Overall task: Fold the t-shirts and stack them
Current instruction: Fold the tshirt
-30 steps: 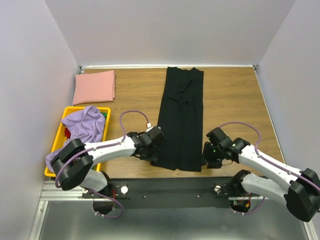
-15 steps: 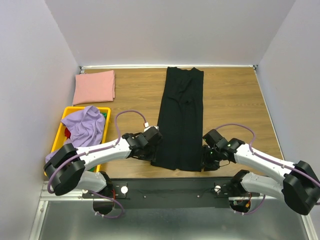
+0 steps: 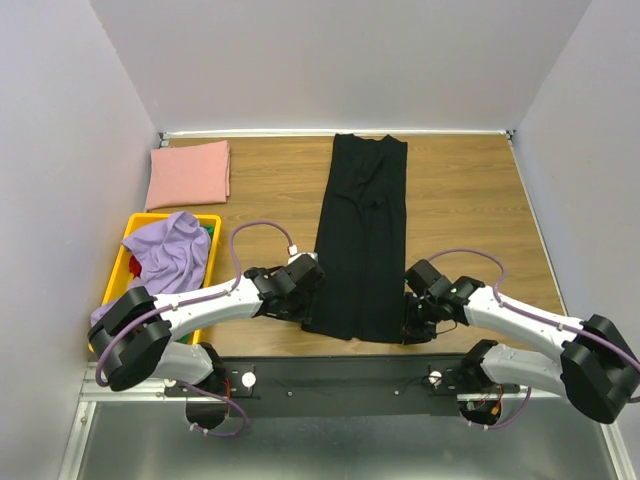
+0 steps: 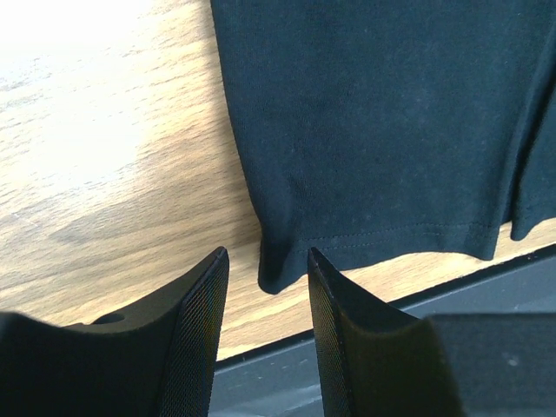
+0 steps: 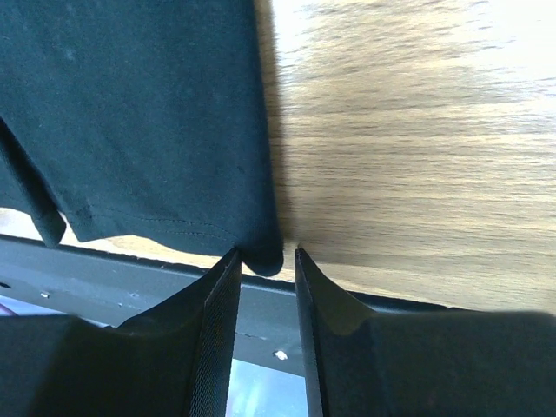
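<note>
The left end effector (image 3: 303,308) and right end effector (image 3: 410,325) sit at the 2 near corners of the narrow black cloth t-shirt (image 3: 360,235).

A wooden worktop (image 3: 470,200) sits between pale walls (image 3: 340,60), with a white rail (image 3: 330,132) along its far edge. A yellow crate (image 3: 145,217) stands at the left side. Inside it something green (image 3: 208,231) shows at the far right corner, and perhaps a red bit (image 3: 133,268) lower down. A black strip (image 3: 340,375) borders the near edge, with a grey metal shelf (image 3: 340,440) below.
</note>
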Available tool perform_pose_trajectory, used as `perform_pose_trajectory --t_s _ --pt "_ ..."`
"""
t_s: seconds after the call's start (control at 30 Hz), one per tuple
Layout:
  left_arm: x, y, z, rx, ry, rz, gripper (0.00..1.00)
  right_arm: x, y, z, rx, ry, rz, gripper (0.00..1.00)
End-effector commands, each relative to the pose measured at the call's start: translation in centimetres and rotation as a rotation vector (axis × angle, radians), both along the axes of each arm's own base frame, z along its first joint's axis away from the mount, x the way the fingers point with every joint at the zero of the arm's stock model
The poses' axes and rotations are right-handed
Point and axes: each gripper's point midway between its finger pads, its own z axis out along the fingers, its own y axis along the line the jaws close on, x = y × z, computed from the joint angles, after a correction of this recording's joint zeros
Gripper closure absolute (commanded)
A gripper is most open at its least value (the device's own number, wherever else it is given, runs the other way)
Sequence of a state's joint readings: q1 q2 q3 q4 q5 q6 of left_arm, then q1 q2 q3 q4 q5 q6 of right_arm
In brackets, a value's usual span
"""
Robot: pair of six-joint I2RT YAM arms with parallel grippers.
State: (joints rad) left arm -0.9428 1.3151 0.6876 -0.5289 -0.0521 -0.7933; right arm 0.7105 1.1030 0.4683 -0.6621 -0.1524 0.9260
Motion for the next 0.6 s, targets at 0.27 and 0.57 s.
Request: perform_pose_trajectory --t_s 0.27,0.57 --pt "0.27 0.30 -0.78 0.030 -0.011 -0.006 0.51 -0.71 -1.59 -1.98 -0.101 0.023 0.006 0.64" --pt "0.28 0.21 -1.23 0.052 0.003 -0.025 0.51 -0.38 -1.71 -1.89 -0.119 0.013 0.013 0.68"
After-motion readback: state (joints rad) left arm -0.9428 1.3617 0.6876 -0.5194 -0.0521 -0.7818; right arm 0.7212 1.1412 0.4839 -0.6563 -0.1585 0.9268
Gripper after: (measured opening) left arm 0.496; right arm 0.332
